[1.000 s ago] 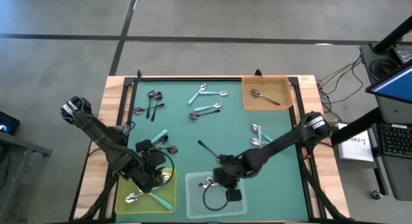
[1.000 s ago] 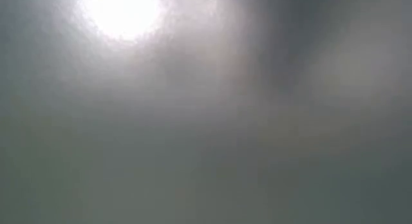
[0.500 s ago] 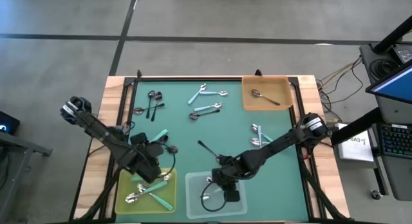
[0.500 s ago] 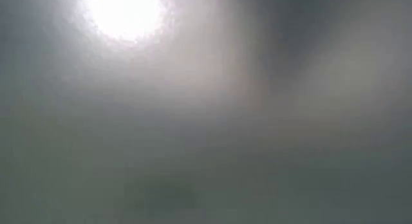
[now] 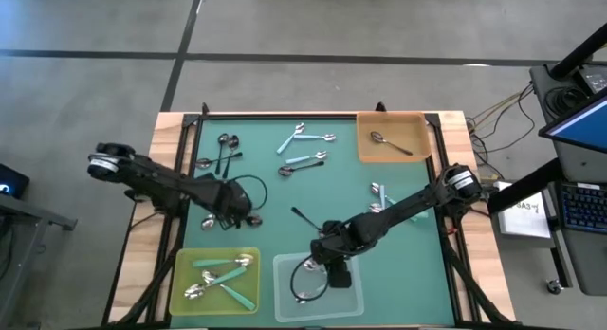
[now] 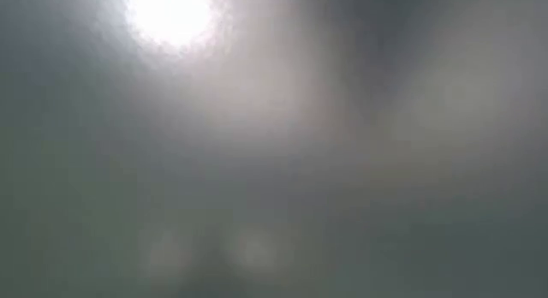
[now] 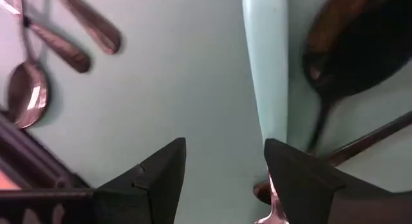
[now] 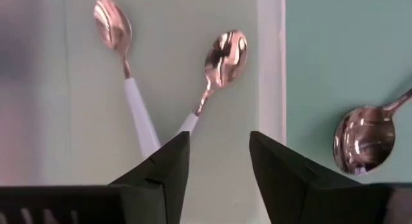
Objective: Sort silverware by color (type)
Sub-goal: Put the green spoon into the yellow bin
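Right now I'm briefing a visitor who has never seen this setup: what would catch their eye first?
Probably the three square trays on the green table: the orange tray at the far right corner with one dark-handled spoon, the yellow tray at the near edge holding teal-handled spoons, and the clear tray beside it. Next, the right end effector above the clear tray, open, and the left end effector, open over loose spoons.

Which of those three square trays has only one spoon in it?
The orange tray at the table's far right corner; the yellow and clear trays at the near edge each hold several.
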Robot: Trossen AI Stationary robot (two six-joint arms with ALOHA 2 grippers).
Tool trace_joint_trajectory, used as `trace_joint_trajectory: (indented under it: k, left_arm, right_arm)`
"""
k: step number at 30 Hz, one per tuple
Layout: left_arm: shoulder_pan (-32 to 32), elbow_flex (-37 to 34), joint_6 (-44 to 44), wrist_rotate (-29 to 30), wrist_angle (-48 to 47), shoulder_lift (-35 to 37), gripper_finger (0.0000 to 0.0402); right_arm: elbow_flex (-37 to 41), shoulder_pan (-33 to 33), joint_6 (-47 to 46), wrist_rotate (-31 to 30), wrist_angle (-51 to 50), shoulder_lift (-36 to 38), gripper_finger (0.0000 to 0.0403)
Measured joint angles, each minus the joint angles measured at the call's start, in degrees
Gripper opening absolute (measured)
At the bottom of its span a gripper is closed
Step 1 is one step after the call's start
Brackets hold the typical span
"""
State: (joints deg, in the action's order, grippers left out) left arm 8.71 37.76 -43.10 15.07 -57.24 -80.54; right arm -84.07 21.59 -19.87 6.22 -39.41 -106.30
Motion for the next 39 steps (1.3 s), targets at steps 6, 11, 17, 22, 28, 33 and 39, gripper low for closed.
trace_joint_trajectory:
  k: [6, 11, 17, 22, 28, 33, 39]
  left_arm:
    - [-1.88, 0.07, 2.56, -0.94, 1.65, 0.22, 0.0201]
    - [-1.9, 2.62, 2.18, 0.91, 1.17, 0.41, 0.0201]
    - [-1.88, 3.63, 3.3, 0.29, 4.45, 0.78, 0.0201]
    - [-2.02, 1.44, 3.59, -0.11, 7.79, 0.54, 0.0201]
    - [-4.2, -2.37, 3.37, -0.65, 12.3, 0.54, 0.0201]
    - [-6.11, -5.56, 3.38, -2.43, 16.36, 0.96, 0.0198]
    - [-6.38, -4.88, 3.18, -3.53, 15.95, 1.15, 0.0118]
  right_arm:
    - [0.0, -0.66, 1.18, 0.23, -2.06, 0.0, 0.0148]
    - [0.0, -1.14, 2.95, 0.22, -2.37, 0.0, 0.0148]
    - [0.0, -1.23, 3.12, 0.2, -2.31, 0.02, 0.0148]
    - [0.0, -1.25, 3.22, 0.2, -2.32, 0.02, 0.0148]
    - [0.02, -1.25, 3.38, 0.18, -2.29, 0.02, 0.0148]
    - [0.02, -1.25, 3.38, 0.18, -2.29, 0.02, 0.0148]
    - [0.02, -1.23, 3.39, 0.18, -2.3, 0.02, 0.0148]
